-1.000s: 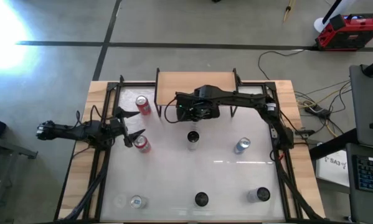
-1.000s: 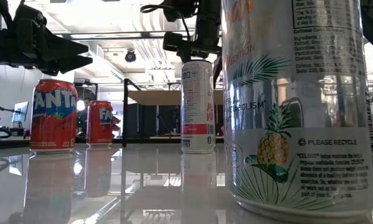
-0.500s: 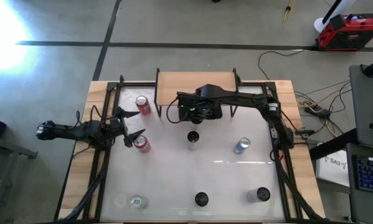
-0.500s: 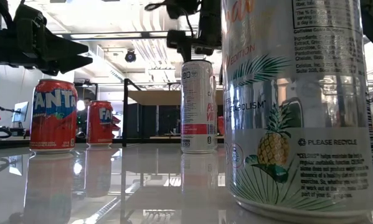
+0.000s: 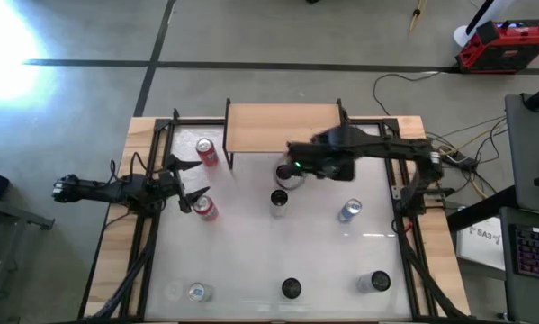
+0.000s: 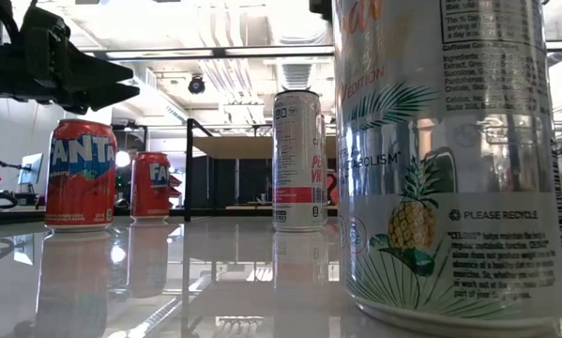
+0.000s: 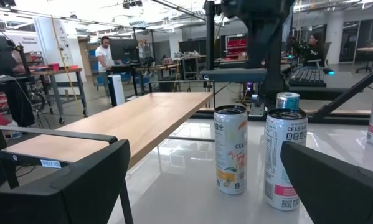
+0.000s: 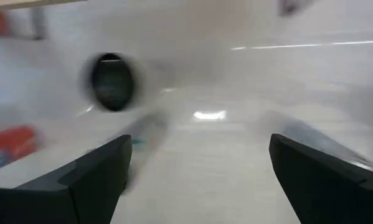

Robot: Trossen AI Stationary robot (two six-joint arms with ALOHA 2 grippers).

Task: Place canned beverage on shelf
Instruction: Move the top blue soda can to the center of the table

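The shelf [image 5: 282,126], a tan wooden top on black legs, stands at the table's far edge. A white canned beverage with orange print [image 5: 285,174] [image 7: 230,149] stands upright on the table just in front of the shelf's near edge; its dark top [image 8: 111,81] shows blurred in the right wrist view. My right gripper [image 5: 300,168] [image 8: 198,180] hangs open above and slightly right of that can, pointing steeply down and touching nothing. My left gripper [image 5: 186,180] [image 7: 198,199] waits open and level at the table's left side, with nothing between its fingers.
A white can with pink print [image 5: 279,200] [image 6: 297,160] stands mid-table, near the first can. Two red Fanta cans [image 5: 206,151] [image 5: 206,209] stand by my left gripper. More cans stand at the right [image 5: 350,211] and along the near edge [image 5: 291,288] [image 5: 373,282] [image 5: 195,292].
My right gripper has risen and swung toward the table's right edge, away from the spot before the shelf. The white can with orange print, which it covered before, now shows standing there on its own. It has left the low view.
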